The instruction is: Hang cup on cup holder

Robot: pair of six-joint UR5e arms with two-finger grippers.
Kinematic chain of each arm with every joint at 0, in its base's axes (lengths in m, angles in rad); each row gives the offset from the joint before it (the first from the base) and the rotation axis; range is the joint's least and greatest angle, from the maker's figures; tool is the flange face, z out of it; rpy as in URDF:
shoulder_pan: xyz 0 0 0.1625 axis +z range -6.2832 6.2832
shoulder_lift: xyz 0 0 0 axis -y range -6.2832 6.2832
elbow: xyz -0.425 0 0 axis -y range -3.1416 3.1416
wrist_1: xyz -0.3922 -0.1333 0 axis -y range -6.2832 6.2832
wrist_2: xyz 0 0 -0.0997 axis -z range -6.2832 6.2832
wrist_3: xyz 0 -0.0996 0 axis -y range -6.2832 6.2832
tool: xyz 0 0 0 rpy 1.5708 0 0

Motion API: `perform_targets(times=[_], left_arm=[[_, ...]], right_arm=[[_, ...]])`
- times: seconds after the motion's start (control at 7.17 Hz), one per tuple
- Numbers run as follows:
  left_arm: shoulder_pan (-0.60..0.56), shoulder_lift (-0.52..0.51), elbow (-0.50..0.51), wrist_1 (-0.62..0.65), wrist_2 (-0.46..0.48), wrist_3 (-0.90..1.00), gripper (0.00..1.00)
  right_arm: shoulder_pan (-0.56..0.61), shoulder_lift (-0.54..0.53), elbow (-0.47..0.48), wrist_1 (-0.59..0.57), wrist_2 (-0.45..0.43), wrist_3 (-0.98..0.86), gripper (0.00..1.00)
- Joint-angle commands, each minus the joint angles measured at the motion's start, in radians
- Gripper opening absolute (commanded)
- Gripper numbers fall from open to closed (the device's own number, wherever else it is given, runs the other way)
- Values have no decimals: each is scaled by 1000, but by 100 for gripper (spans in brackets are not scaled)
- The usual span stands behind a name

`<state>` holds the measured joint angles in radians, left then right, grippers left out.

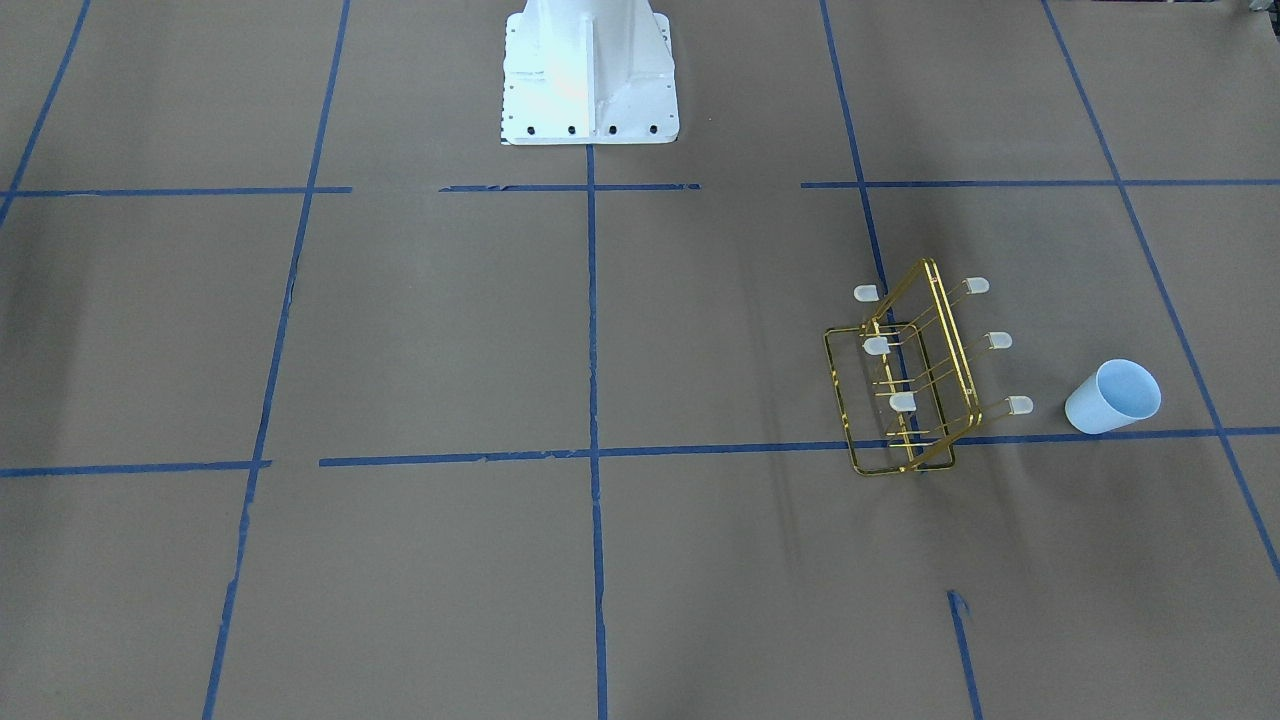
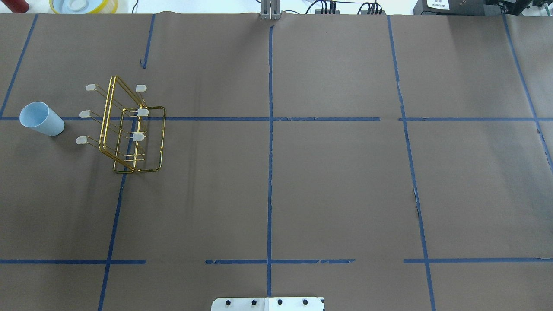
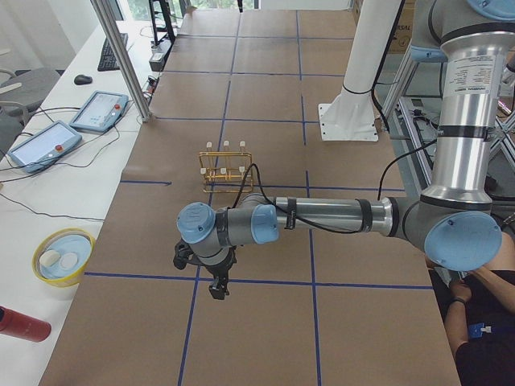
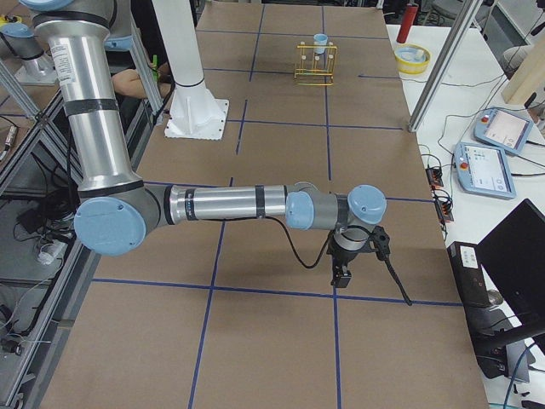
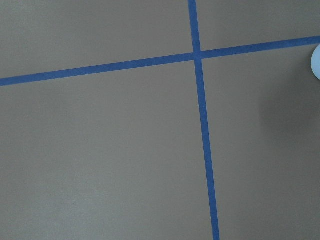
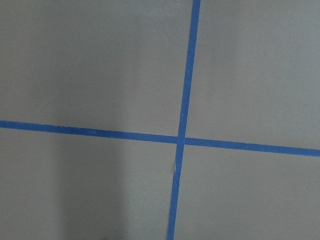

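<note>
The pale bluish-white cup (image 1: 1110, 398) stands upright on the brown table, mouth up, beside the gold wire cup holder (image 1: 950, 336). In the overhead view the cup (image 2: 42, 119) is left of the cup holder (image 2: 106, 116), apart from it, and all prongs are bare. My left gripper (image 3: 216, 289) shows only in the exterior left view, hanging over the table nearer the camera than the holder (image 3: 225, 165); it is open. My right gripper (image 4: 340, 278) shows only in the exterior right view, far from the holder (image 4: 315, 61); it is open too.
The white robot base (image 1: 588, 75) stands at the table's middle edge. A yellow bowl (image 3: 63, 256), a red object (image 3: 20, 324) and tablets (image 3: 96, 111) lie on the white side bench. Blue tape lines cross the table.
</note>
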<state>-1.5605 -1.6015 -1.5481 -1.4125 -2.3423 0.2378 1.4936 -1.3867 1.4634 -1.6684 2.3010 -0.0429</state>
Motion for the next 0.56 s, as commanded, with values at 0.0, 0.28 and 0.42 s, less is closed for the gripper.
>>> perform_targets(times=[0.0,0.28,0.42], left_arm=[[0,-12,-21,0,4,0,100],[0,-17,-65,0,9,-3,100],[0,-23,-70,-3,6,-3,100]], right_arm=[[0,0,0,1,0,0,100],[0,0,0,-1,0,0,100],[-1,0,0,1,0,0,100]])
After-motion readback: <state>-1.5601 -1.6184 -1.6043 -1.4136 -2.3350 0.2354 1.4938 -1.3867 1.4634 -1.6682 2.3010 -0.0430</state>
